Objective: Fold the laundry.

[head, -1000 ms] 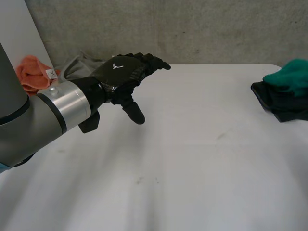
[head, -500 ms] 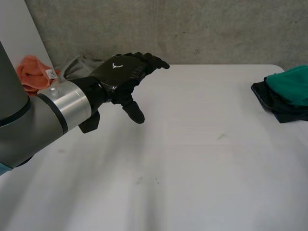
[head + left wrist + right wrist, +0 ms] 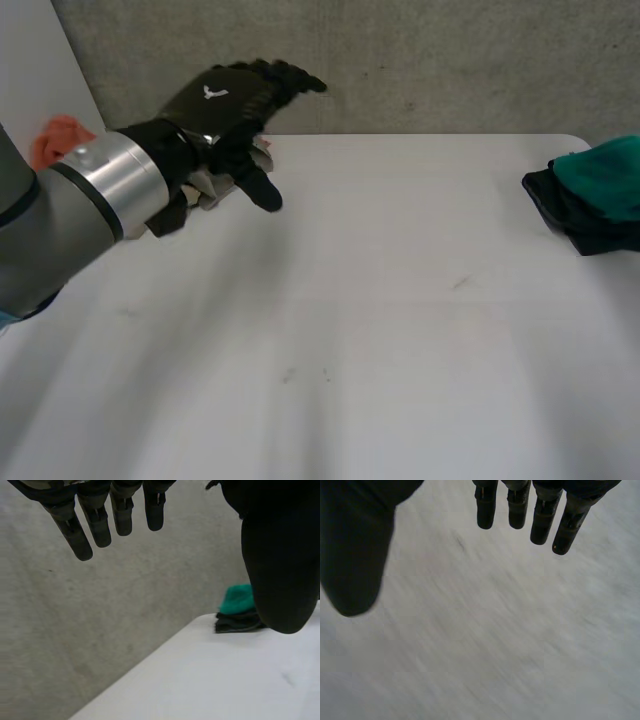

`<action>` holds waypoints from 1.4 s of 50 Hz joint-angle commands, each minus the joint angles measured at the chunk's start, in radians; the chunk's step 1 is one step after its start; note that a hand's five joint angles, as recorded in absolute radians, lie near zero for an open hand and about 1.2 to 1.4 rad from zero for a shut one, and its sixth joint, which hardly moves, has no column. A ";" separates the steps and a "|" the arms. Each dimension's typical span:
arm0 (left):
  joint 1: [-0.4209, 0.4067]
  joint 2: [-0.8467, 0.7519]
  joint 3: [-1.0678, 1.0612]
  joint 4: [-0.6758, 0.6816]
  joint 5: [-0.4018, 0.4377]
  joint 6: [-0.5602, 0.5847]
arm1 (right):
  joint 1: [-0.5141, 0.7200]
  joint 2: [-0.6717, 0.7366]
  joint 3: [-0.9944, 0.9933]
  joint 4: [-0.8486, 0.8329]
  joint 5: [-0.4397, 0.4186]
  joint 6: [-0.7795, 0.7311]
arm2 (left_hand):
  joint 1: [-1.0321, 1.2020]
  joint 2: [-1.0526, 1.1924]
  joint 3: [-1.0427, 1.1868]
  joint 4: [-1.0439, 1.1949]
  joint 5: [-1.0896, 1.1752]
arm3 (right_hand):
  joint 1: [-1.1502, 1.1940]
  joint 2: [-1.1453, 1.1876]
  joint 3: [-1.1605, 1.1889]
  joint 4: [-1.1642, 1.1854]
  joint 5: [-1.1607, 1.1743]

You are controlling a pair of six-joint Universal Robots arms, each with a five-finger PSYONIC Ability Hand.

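Note:
My left hand (image 3: 225, 105) hangs open at the back left of the white table (image 3: 380, 330), fingers straight and thumb spread. It is above a pile of unfolded laundry: an orange cloth (image 3: 55, 138) and a light grey cloth (image 3: 205, 187), mostly hidden under the palm. At the table's right edge a green cloth (image 3: 608, 175) lies on a black cloth (image 3: 575, 222). The left wrist view has my left hand (image 3: 95, 525) open over the table, with the green cloth (image 3: 239, 599) on the black one (image 3: 239, 623) far beyond its thumb. My right hand (image 3: 517, 505) is open and raised high, facing the concrete wall, holding nothing.
A grey concrete wall (image 3: 450, 60) runs behind the table's far edge. A white panel (image 3: 35, 60) stands at the back left behind the orange cloth. The table's bare middle and front (image 3: 330, 380) offer free room.
My left hand has risen and swung toward the back left, over the laundry pile. The green cloth at the right has dropped lower onto the black cloth.

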 commanded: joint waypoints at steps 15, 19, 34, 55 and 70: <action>0.417 -0.478 0.332 0.253 -0.059 0.208 | 0.425 0.003 0.566 0.063 -0.074 -0.052 | 0.022 0.015 0.010 0.017 -0.003 | -0.027 -0.047 -0.039 -0.059 -0.065; 0.451 -0.607 0.425 0.252 -0.058 0.317 | 0.423 0.001 0.595 0.075 -0.074 -0.108 | 0.054 0.047 0.042 0.049 0.029 | -0.027 -0.047 -0.039 -0.059 -0.065; 0.477 -0.865 0.561 0.253 -0.068 0.351 | 0.400 -0.005 0.622 0.121 -0.073 -0.142 | 0.259 0.252 0.248 0.254 0.235 | -0.027 -0.047 -0.039 -0.059 -0.065; 0.452 -0.817 0.550 0.362 -0.281 0.426 | 0.380 -0.003 0.632 0.121 -0.071 -0.145 | 1.199 1.192 1.187 1.194 1.174 | -0.027 -0.047 -0.039 -0.059 -0.065; 0.434 -0.501 0.540 0.514 -0.318 0.225 | 0.380 -0.009 0.639 0.121 -0.074 -0.147 | 1.199 1.192 1.187 1.194 1.174 | -0.027 -0.047 -0.039 -0.059 -0.065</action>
